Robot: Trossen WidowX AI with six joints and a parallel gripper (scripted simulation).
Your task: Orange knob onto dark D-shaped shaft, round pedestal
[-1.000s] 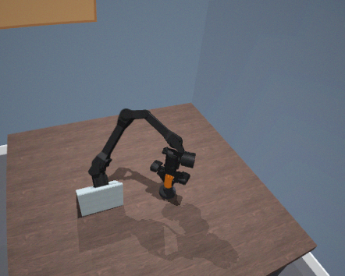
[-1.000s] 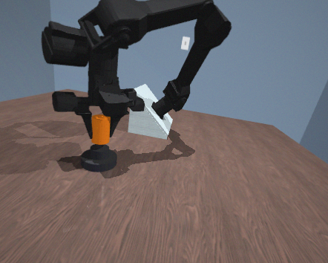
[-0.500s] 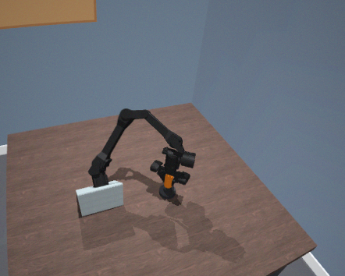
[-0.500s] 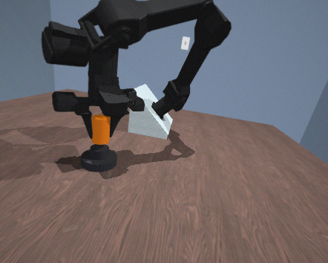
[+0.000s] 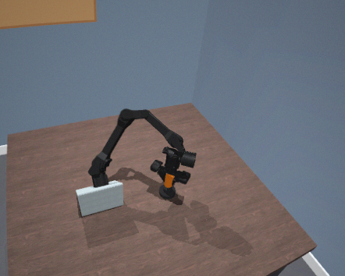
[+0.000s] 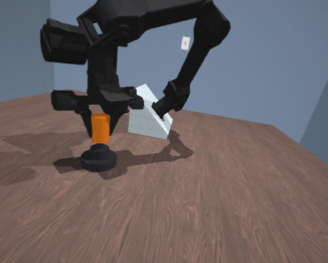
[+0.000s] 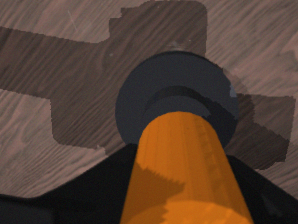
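Orange knob [image 6: 100,128] held upright over the round pedestal [image 6: 99,160] on a brown wooden table [image 5: 230,183] in a blue-walled room.

The knob is clamped by the gripper [image 6: 101,131]. In the top view, much bare table is seen to every side. In the exterior view a dark stub is seen under the knob, perhaps the shaft; the wrist view shows it too.

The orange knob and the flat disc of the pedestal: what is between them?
In the exterior view, only a short dark raised step of the round pedestal shows below the orange knob, which the gripper holds. The knob is not down on the disc.
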